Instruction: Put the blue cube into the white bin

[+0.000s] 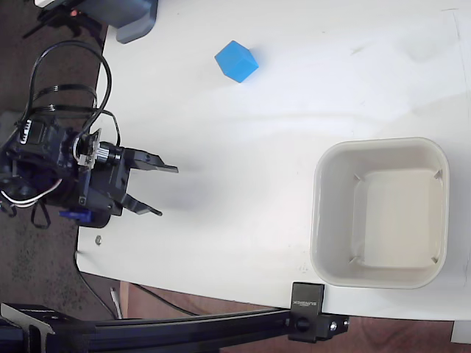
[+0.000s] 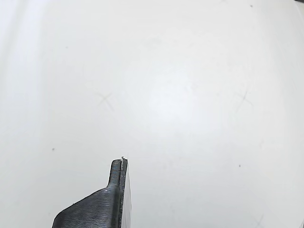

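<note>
fixed view: your gripper [image 1: 169,191] sat left of frame, jaws apart, empty; blue cube [image 1: 236,61] upper centre, ungrasped; white bin [image 1: 331,220] right, empty. all steps remained.

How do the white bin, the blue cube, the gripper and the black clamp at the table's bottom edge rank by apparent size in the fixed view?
1. white bin
2. gripper, open
3. black clamp
4. blue cube
</note>
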You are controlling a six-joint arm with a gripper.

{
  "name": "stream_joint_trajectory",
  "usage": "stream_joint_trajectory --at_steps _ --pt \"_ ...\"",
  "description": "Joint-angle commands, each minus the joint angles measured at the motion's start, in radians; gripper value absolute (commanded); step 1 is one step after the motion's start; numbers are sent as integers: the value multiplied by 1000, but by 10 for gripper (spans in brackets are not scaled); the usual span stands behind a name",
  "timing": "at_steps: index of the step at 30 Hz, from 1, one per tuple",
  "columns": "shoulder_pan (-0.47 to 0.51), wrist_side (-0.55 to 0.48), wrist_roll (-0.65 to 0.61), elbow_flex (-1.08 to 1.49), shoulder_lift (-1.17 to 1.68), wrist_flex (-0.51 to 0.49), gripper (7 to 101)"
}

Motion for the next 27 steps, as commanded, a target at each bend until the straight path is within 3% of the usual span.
stream_joint_trajectory --at_steps 1,13,17,20,23,27 --pt "15 -2 5 -23 23 -23 1003" --pt "15 3 6 -23 23 -21 1003" --pt "2 46 35 -150 -9 -12 1003" --pt "-104 178 146 -347 -213 -37 1003" --pt "-287 383 247 -534 -463 -37 1003" --pt "-486 600 477 -785 -811 -3 1003"
